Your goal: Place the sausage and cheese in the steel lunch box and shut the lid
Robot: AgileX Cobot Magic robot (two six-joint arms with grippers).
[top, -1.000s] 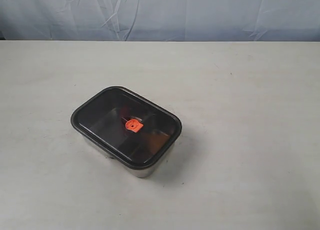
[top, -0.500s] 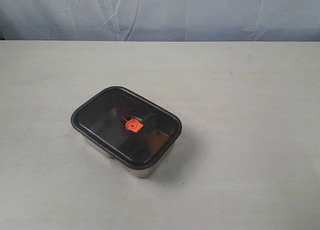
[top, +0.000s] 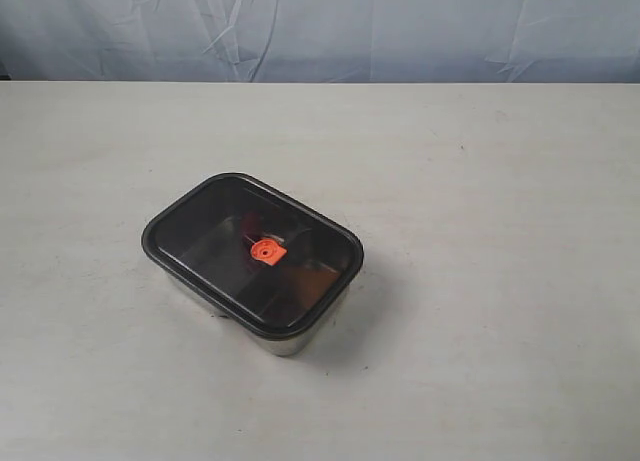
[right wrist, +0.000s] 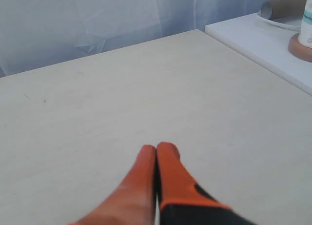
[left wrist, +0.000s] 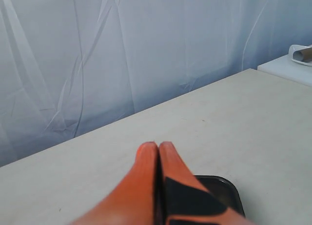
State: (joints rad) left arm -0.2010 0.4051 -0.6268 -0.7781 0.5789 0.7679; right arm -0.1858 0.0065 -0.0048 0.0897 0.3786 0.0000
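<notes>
The steel lunch box (top: pixel 285 343) stands on the table left of centre, its shiny wall showing under the dark translucent lid (top: pixel 190 231) that sits on top, with the orange valve (top: pixel 265 250) in the middle. A dim red patch shows through the lid beside the valve; the sausage and the cheese cannot be made out. Neither arm appears in the exterior view. My left gripper (left wrist: pixel 158 145) is shut and empty, held above the table with a corner of the lid (left wrist: pixel 229 191) behind its fingers. My right gripper (right wrist: pixel 156 147) is shut and empty over bare table.
A pale blue cloth (top: pixel 320 26) hangs behind the table's far edge. A white side surface (right wrist: pixel 263 39) beside the table carries a cardboard roll (right wrist: pixel 285 6) and a container on a round brown base (right wrist: pixel 301 45).
</notes>
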